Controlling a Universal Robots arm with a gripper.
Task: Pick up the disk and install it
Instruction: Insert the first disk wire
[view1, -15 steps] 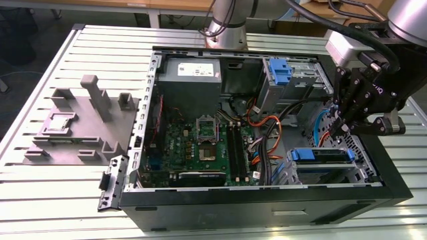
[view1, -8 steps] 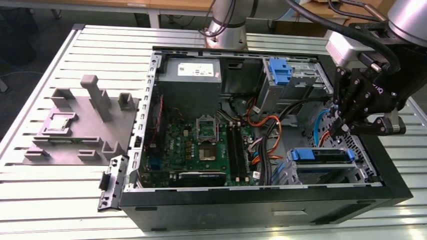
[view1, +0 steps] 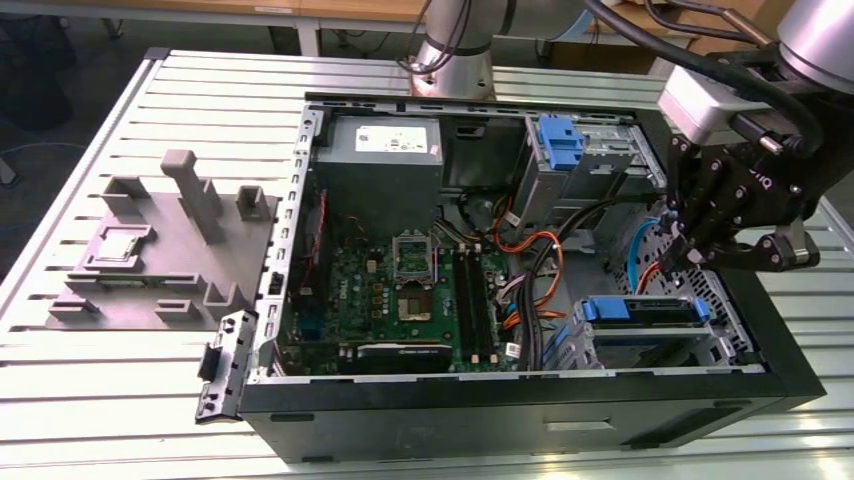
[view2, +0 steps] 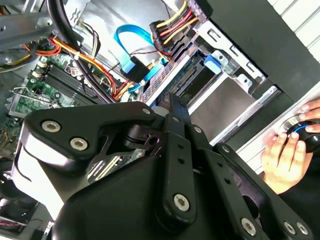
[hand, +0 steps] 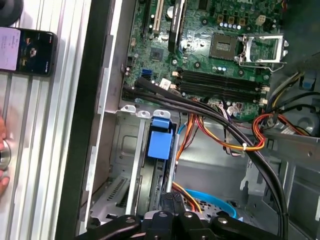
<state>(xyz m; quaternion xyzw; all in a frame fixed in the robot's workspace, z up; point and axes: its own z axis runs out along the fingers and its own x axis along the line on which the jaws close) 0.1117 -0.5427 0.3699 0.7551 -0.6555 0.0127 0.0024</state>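
Exterior view: I held the claw (view1: 690, 243) above the disk (view1: 643, 309) seated in its bay; claw state shut. Pressing squarely seemed best.

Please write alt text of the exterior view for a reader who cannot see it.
An open computer case lies on a slatted table, its green motherboard exposed. The robot's black tool hangs over the case's right side, above a blue-framed disk in a drive bay. A grey fixture sits left of the case.

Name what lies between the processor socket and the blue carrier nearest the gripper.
In the exterior view: black memory slots, then orange and black cables.
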